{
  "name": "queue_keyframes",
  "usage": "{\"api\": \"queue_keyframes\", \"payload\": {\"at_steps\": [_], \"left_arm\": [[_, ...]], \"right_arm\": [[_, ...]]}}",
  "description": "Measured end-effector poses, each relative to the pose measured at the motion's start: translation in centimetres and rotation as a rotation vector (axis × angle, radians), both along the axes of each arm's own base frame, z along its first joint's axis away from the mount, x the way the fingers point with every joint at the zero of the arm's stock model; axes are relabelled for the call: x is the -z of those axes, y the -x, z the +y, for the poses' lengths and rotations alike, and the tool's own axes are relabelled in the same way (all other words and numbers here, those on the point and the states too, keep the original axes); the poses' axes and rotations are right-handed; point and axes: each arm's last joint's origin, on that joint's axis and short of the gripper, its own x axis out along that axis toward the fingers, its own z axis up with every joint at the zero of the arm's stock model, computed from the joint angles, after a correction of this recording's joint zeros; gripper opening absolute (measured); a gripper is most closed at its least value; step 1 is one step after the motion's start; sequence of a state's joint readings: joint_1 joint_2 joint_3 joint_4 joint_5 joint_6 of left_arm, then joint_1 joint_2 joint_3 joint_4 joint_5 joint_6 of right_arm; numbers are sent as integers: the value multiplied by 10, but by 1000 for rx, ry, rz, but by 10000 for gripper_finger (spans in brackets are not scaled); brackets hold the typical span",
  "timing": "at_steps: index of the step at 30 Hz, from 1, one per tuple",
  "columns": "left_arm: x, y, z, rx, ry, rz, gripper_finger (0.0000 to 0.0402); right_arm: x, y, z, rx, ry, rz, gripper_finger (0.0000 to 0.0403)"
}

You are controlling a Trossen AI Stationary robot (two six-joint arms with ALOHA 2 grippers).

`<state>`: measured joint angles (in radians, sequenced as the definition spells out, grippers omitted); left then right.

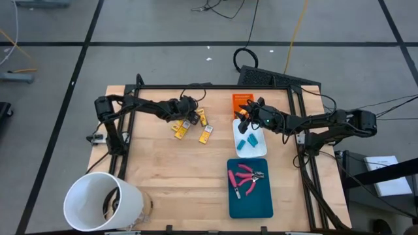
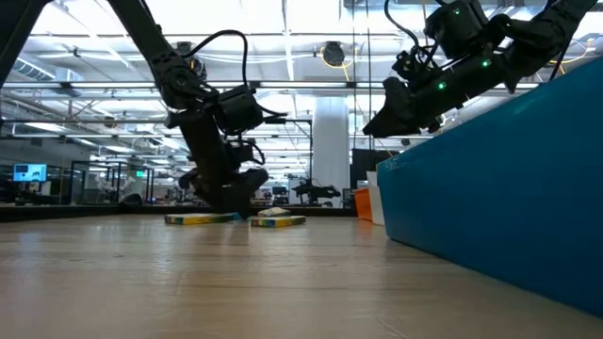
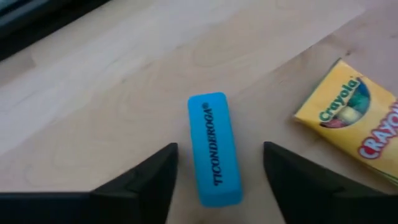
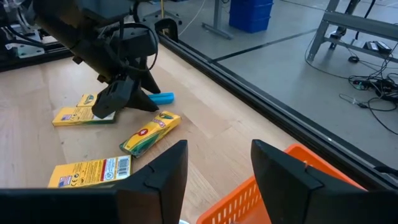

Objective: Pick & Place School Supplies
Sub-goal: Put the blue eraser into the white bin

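Observation:
A light-blue eraser (image 3: 214,149) printed TICONDEROGA lies flat on the wood table. My left gripper (image 3: 217,152) (image 1: 189,113) points down over it, open, one finger on either side with a gap to each. Yellow crayon boxes (image 1: 181,128) (image 1: 206,134) (image 4: 151,132) lie flat around it. My right gripper (image 4: 217,152) (image 1: 243,116) hangs open and empty above the orange tray (image 1: 240,101). Three more blue erasers (image 1: 241,144) (image 1: 253,138) lie in the white tray (image 1: 259,151). Pink-handled tools (image 1: 245,177) lie in the teal tray (image 1: 251,203).
A big white bucket (image 1: 101,202) stands at the table's near left corner. A black frame rail (image 1: 209,86) runs along the far edge, close behind the eraser. The three trays line the right half. Bare wood (image 1: 176,176) lies between the bucket and the teal tray.

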<state>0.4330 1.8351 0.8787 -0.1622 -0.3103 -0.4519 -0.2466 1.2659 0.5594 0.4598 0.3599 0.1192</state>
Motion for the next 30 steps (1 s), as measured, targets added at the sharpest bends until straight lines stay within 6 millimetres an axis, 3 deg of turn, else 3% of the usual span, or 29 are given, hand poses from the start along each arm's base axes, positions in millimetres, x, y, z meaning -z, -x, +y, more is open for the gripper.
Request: {"api": "queue_keyframes", "payload": {"at_steps": [7, 13, 21, 30], "left_arm": [[1, 1, -1, 8, 3, 13, 132], [0, -1, -2, 105, -40, 51, 80], [-30, -9, -28, 310, -238, 107, 88], [-60, -39, -99, 720, -648, 173, 91]], "right_arm": [[0, 0, 1, -17, -26, -14, 166], [0, 0, 1, -16, -28, -15, 164], [0, -1, 1, -35, -60, -32, 164], [-1, -5, 9, -232, -256, -121, 166]]}}
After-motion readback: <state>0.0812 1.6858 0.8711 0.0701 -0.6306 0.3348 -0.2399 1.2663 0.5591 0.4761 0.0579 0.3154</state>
